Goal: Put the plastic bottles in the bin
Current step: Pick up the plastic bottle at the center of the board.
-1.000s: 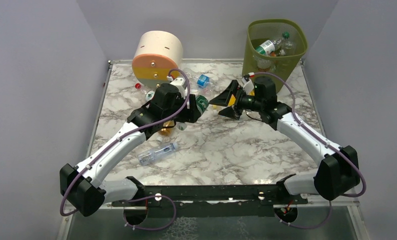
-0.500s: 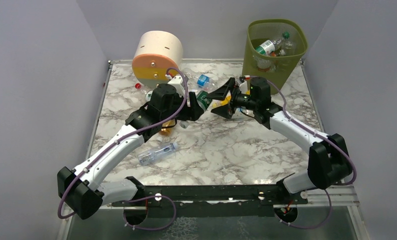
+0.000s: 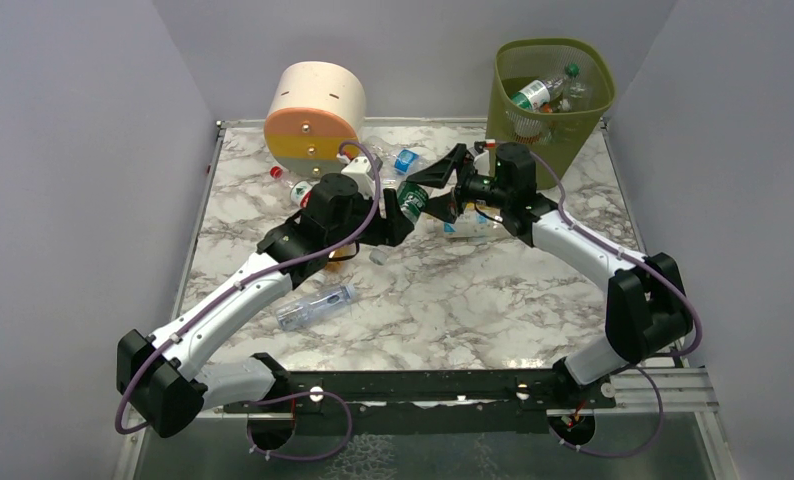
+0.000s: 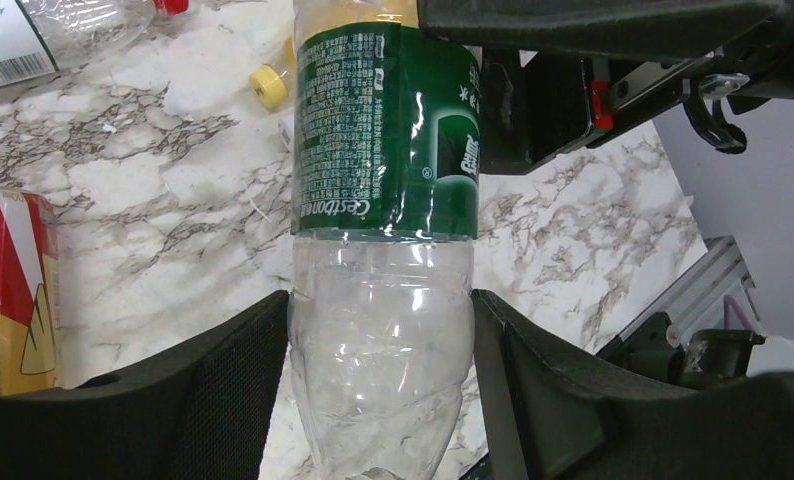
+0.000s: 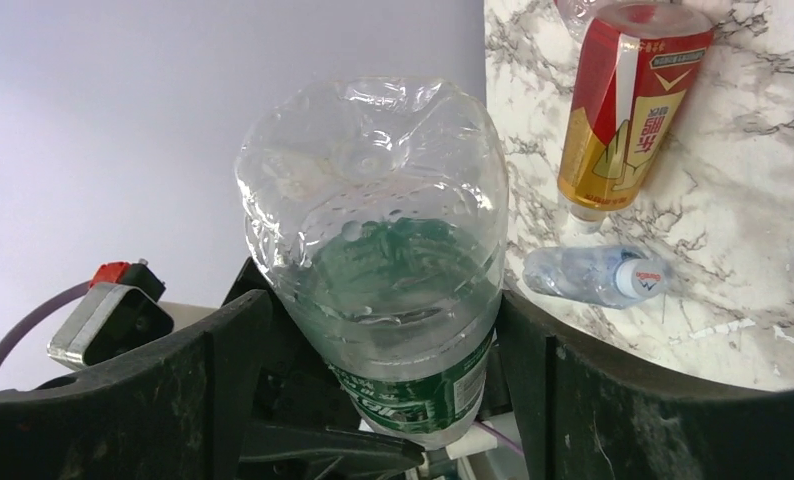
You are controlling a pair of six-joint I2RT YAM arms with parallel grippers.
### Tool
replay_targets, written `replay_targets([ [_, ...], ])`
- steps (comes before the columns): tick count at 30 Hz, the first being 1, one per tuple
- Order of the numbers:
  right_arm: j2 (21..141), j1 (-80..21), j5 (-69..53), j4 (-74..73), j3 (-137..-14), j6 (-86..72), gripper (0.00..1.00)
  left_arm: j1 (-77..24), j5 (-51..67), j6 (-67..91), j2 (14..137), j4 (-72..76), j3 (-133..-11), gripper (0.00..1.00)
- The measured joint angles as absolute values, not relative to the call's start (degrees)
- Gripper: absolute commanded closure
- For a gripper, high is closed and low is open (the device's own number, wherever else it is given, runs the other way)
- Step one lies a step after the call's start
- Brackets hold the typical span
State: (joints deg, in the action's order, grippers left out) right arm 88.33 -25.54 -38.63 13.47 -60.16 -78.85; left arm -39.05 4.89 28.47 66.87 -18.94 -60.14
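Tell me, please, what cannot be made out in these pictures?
Left wrist view: the cap of the clear green-labelled plastic bottle, cut off by the bottom edge.
Right wrist view: whether the right tool presses that bottle; its bulging base hides the contact.
Top view: lower contents of the olive-green plastic mesh bin, behind its wall.

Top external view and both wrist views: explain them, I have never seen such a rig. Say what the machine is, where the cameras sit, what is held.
Two robot arms are bolted at the near edge of a marble-patterned table. One picture looks down from above and behind; the other two come from cameras on their wrists. On the table lie plastic bottles; a round drawer box and a green mesh bin with bottles inside stand at the far side. The left gripper clamps a green-labelled bottle. The right gripper flanks the same bottle; whether it grips is unclear.
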Motion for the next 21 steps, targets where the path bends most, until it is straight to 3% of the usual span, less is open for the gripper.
replay_targets([
  [6,89.56,-25.52,-38.68,13.10,-61.32,-77.49,0.23,-39.13,4.89,28.49,67.18,-17.96,-60.14,0.33],
  [12,91.96,-25.52,-38.68,10.11,-64.25,-74.39,0.47,-39.35,4.84,28.45,67.92,-17.65,-60.14,0.31],
  [14,91.98,-25.52,-38.59,8.43,-65.30,-72.73,0.53,-39.35,4.86,28.40,68.18,-17.47,-60.14,0.25],
  [20,91.92,-25.52,-36.47,2.48,-69.71,-67.20,0.54,-39.51,4.71,27.68,68.75,-17.80,-60.49,0.01],
  [21,91.92,-25.50,-35.68,1.02,-70.94,-65.89,0.54,-39.51,4.56,27.49,68.86,-18.46,-60.75,0.01],
])
